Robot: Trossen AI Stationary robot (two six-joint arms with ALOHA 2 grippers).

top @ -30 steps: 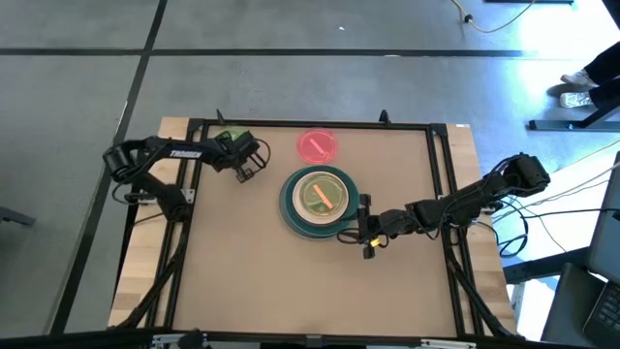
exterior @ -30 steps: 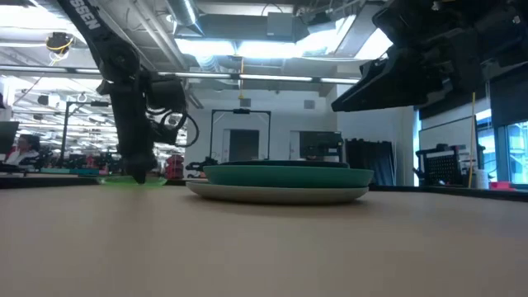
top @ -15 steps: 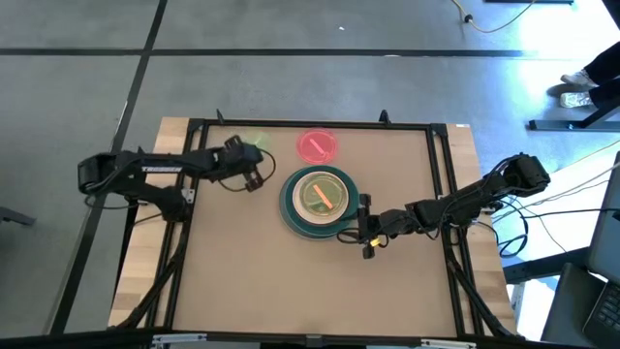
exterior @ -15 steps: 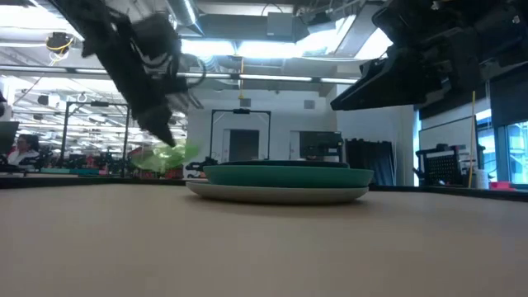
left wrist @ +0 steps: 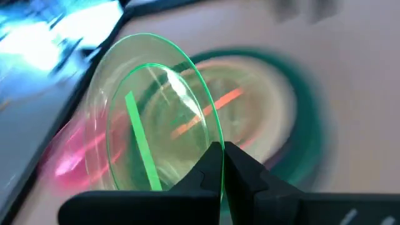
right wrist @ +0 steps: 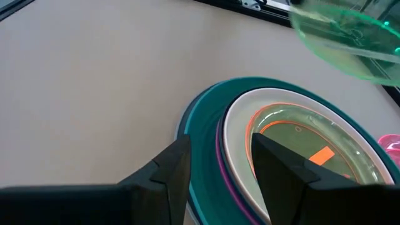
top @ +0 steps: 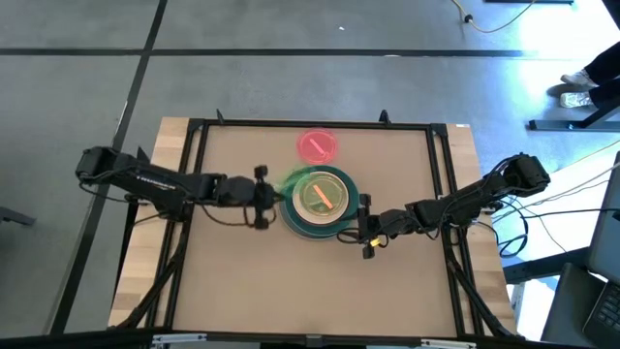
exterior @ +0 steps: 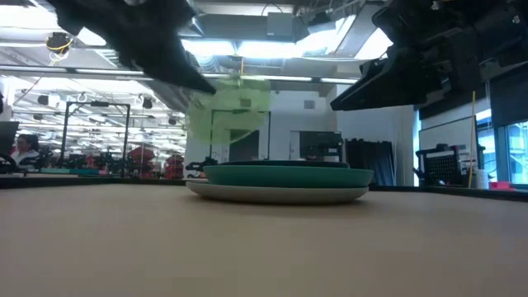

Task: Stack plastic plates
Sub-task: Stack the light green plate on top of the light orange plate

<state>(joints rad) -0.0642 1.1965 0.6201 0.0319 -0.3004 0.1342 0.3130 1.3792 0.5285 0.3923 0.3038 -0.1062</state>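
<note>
My left gripper [top: 274,187] carries a small clear green plate [left wrist: 156,125] in the air at the left edge of the stack [top: 320,201]; in the low view the green plate [exterior: 231,111] hangs well above the stack [exterior: 280,183]. The stack holds a large teal plate [right wrist: 206,119], a magenta rim, a white plate and a small orange one [right wrist: 300,140] on top. A small pink plate [top: 317,146] lies flat on the table beyond it. My right gripper [right wrist: 222,165] is open, hovering over the stack's near right rim. My left gripper pinches the green plate's rim [left wrist: 211,134] between its two fingers [left wrist: 247,172], coming level from the table's left. The plate is lifted clear and tilted steeply, standing out beyond the fingertips toward the stack.
A black frame [top: 310,124] runs around the brown table top. There is bare table [top: 291,281] near of the stack and to its left. The room behind shows in the low view.
My left gripper has lifted the green plate off the table's far left corner. It has swung it toward the stack, rising and tipping the plate from flat to steeply tilted. The right arm and the stack have kept still.
</note>
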